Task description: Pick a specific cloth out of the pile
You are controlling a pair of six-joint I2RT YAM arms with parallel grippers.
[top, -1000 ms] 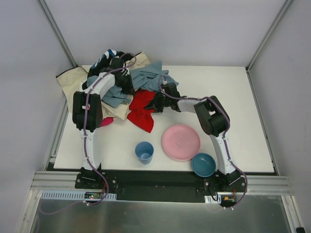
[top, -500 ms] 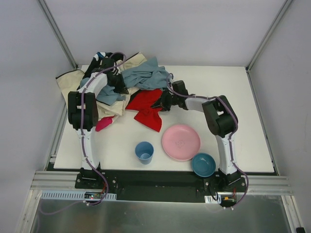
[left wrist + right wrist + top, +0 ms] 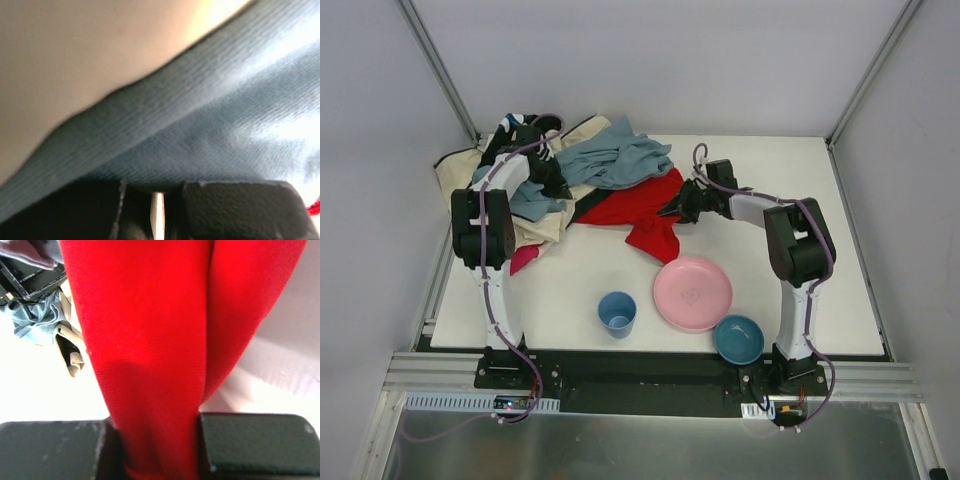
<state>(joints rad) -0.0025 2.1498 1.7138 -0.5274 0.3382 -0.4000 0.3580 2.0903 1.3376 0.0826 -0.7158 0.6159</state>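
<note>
The cloth [image 3: 632,208] is bright red and lies stretched from the pile [image 3: 545,165] towards the right. My right gripper [image 3: 682,206] is shut on its right end. In the right wrist view the red cloth [image 3: 150,340] runs down between the black fingers of that gripper [image 3: 155,460]. The pile is a heap of cream, black and grey-blue garments at the back left of the table. My left gripper [image 3: 556,186] is shut and rests on it. In the left wrist view its tips [image 3: 157,210] press against grey-blue fabric [image 3: 210,125], which crosses the view.
A pink plate [image 3: 692,292], a blue cup [image 3: 617,312] and a teal bowl [image 3: 739,339] stand near the front edge of the white table [image 3: 800,180]. A small magenta cloth [image 3: 525,258] lies beside the left arm.
My right gripper has moved to the right, drawing the red cloth out from the pile. The left gripper has shifted left on the pile, and the grey-blue garment has shifted to the left.
</note>
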